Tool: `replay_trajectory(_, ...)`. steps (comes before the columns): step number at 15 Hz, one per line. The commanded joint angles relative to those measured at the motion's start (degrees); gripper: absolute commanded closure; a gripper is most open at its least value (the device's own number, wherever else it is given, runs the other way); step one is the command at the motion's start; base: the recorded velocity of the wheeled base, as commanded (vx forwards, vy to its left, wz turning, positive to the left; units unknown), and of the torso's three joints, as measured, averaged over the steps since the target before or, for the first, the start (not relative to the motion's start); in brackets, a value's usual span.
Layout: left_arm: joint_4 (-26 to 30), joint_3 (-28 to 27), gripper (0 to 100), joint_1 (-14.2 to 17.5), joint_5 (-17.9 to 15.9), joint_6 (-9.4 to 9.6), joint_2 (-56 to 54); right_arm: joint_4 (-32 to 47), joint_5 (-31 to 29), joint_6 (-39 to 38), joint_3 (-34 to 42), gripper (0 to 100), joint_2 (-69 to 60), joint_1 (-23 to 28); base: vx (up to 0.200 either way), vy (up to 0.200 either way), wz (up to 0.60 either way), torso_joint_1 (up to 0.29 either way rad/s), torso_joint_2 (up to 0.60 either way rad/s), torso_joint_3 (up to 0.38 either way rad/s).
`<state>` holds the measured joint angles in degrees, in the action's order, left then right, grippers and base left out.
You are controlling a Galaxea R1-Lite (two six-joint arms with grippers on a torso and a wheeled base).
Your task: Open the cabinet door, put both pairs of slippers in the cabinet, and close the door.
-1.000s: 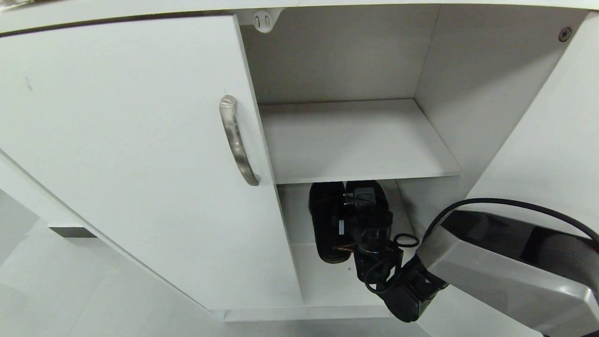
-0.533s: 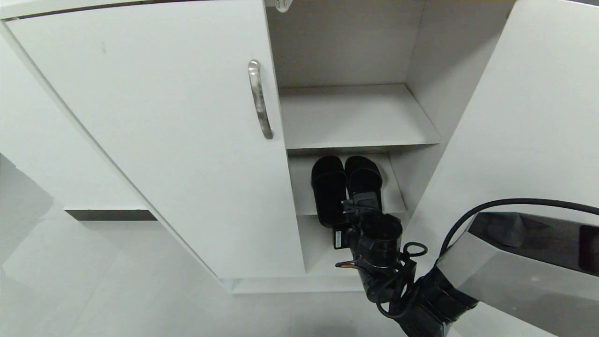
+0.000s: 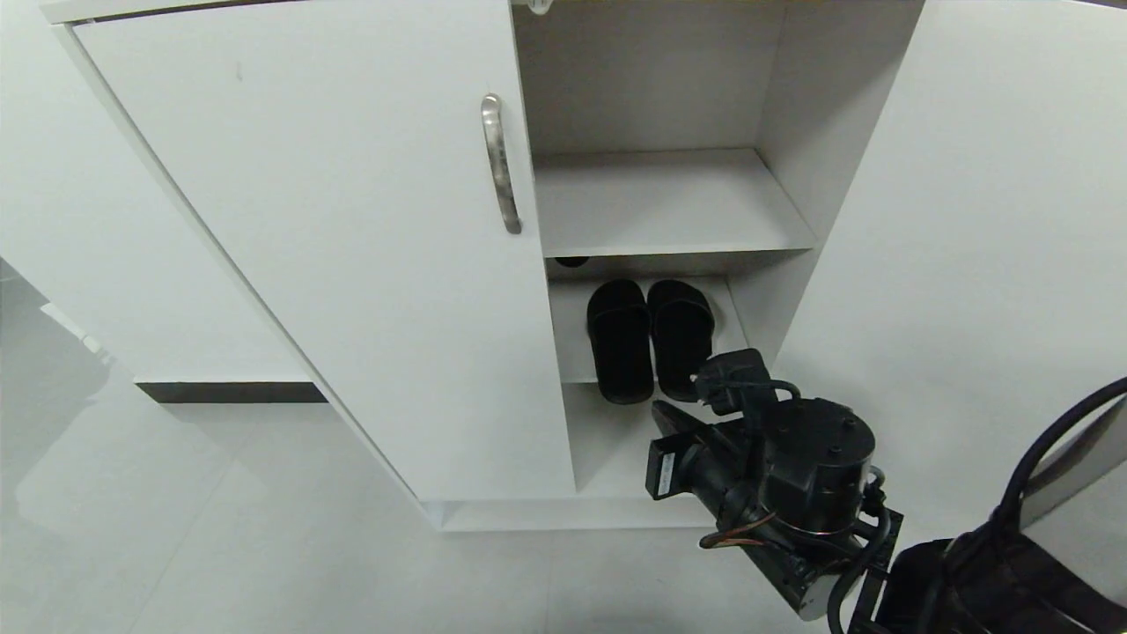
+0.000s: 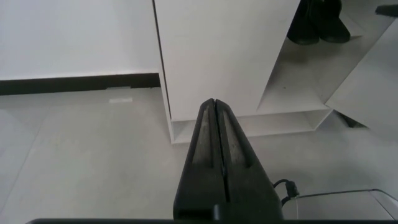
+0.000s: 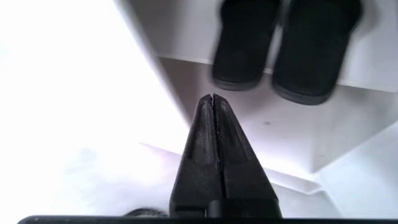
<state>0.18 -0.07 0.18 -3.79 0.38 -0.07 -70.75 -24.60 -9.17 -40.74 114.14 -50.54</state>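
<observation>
Has drawn the right gripper (image 5: 213, 99) back out of the lower compartment of the cabinet (image 3: 792, 132); holds it now clenched on nothing, low before the opening, near the heels of the black slippers (image 3: 621, 339); has left that pair side by side on the lower shelf, toes inward; shows right door (image 3: 968, 220) swung open, left door (image 3: 352, 220) closed; holds left gripper (image 4: 214, 102) pressed together, empty, above the floor (image 4: 93, 155).
</observation>
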Motion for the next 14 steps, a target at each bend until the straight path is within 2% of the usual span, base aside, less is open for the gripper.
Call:
replay_trajectory(1,-0.01,-0.01,100,-0.01,0.01,-0.03,0.07,0.09,-0.01,-0.15,0.93,100,-2.70,-0.43,0.000,0.000,0.00,0.000,0.00,0.000)
replay_trajectory(4,-0.01,-0.01,100,-0.01,0.01,-0.03,0.07,0.09,0.25,-0.15,1.81,100,-2.87,-1.31,0.000,0.000,0.00,0.001,0.00,0.035)
replay_trajectory(14,-0.01,-0.01,100,-0.01,0.01,-0.03,0.07,0.09,0.43,-0.24,2.68,100,-2.61,-2.19,0.000,0.000,0.00,0.001,0.00,0.198)
